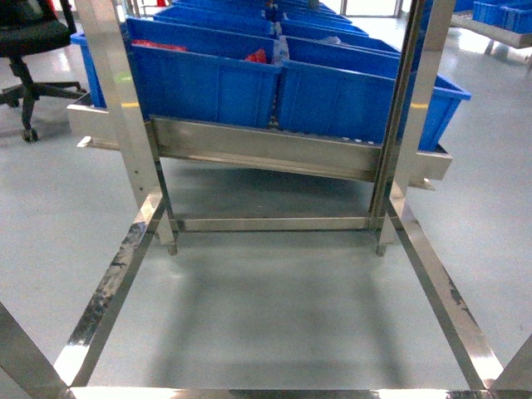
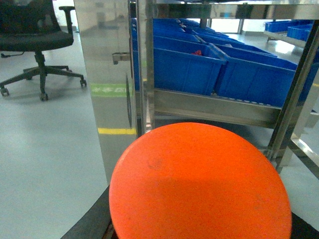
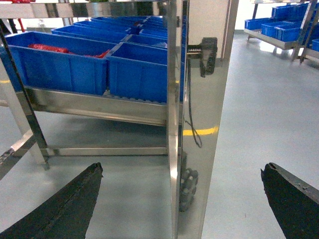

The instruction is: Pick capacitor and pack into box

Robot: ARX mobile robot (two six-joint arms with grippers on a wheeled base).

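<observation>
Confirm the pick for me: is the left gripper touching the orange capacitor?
Touching. The left wrist view shows the capacitor raised above the floor, seated between the left gripper, whose dark fingers meet its lower edges.

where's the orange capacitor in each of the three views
Head: not in it, only blue bins, steel rack and floor.
Left wrist: the capacitor fills the lower centre, very close to the lens, hiding most of the left end effector.
Right wrist: not in it; the right end effector stands open over bare floor.
Shared landmark: the row of blue bins on the steel rack appears in all three.
</observation>
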